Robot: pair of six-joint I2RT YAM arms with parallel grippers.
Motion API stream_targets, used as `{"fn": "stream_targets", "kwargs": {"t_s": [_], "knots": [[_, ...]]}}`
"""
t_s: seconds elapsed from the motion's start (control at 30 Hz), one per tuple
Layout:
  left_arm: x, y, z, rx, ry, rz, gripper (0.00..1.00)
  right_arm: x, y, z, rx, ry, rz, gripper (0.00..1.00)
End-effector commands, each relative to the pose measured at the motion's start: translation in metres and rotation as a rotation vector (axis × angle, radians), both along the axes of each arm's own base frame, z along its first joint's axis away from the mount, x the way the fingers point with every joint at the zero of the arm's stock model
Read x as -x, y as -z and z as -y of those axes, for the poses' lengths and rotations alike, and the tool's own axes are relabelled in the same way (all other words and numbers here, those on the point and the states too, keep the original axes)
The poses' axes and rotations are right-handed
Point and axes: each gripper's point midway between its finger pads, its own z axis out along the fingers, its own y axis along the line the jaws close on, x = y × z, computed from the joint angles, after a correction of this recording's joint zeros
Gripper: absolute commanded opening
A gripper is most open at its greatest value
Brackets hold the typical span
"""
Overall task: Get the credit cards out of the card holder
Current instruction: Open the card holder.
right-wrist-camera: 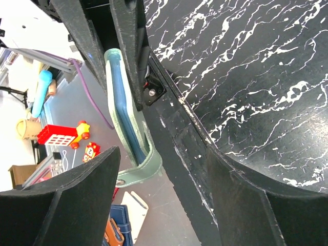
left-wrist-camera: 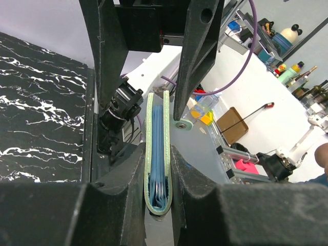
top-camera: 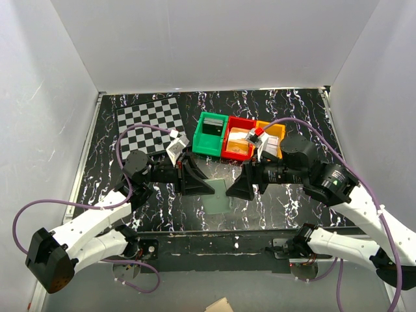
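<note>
Black white-veined marble-pattern table (top-camera: 292, 110), white walls around. Small flat sage-green bifold card holder (left-wrist-camera: 157, 133) folded shut, seen edge-on between the two arms. Left gripper (left-wrist-camera: 158, 169) clenched on its fold end. Right gripper (right-wrist-camera: 161, 164) spread wide, fingers straddling holder's free end without gripping. Blue layers show inside; credit cards not distinguishable.

walls (top-camera: 214, 39): plain white, three sides | table (top-camera: 299, 107): black, white-veined marble pattern | light: even, diffuse
</note>
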Motion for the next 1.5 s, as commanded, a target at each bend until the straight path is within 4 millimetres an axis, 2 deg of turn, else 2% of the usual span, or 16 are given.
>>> {"fn": "stream_targets", "kwargs": {"t_s": [0.0,0.13,0.23,0.37,0.5,0.67,1.2,1.47], "knots": [[0.001,-0.007,-0.002,0.022,-0.009,0.03,0.0,-0.011,-0.018,0.002,-0.07,0.058,0.048,0.76],[-0.007,0.002,0.001,-0.003,-0.045,-0.01,0.0,-0.012,-0.039,0.003,-0.098,0.055,0.088,0.79],[-0.022,0.002,0.009,-0.051,-0.098,-0.093,0.0,-0.023,-0.041,-0.001,-0.021,0.069,0.101,0.81],[-0.039,-0.006,0.015,-0.107,-0.198,-0.146,0.0,-0.037,-0.028,-0.005,0.136,0.113,0.151,0.88],[-0.035,-0.019,0.016,-0.09,-0.217,-0.129,0.0,-0.055,-0.009,-0.002,0.309,0.203,0.201,0.89],[-0.029,-0.029,0.01,-0.064,-0.213,-0.094,0.0,-0.063,0.007,0.009,0.355,0.274,0.208,0.87],[-0.003,-0.037,0.003,0.004,-0.094,-0.023,0.0,-0.059,0.023,0.046,0.356,0.337,0.207,0.77],[0.013,-0.052,-0.002,0.066,-0.015,0.019,0.0,-0.052,0.038,0.054,0.341,0.332,0.174,0.69]]}}
